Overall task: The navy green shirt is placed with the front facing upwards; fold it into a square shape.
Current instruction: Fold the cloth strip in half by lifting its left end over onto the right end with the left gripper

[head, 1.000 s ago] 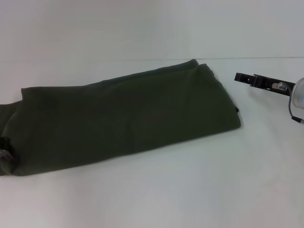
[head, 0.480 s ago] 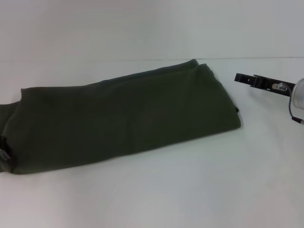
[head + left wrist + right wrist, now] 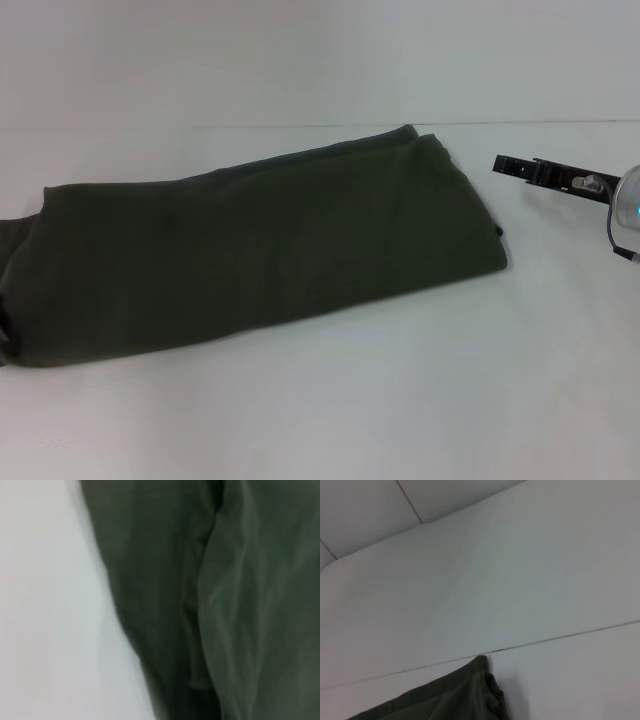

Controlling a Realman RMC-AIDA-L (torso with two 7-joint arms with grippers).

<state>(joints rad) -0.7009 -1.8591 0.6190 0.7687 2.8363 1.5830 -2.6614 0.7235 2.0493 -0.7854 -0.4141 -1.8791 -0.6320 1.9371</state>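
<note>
Left gripper (image 3: 6, 333): barely visible at the shirt's left end, grip state cannot be told. Navy green shirt (image 3: 260, 245): folded into a long band lying flat across the white table (image 3: 420, 400). Right gripper (image 3: 512, 165): beside the shirt's right end, apart, its state unclear.

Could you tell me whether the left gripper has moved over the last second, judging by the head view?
Yes. It has slid off toward the picture's left edge, still at the navy green shirt's left end, and is now almost out of view; the right gripper stays parked.
</note>
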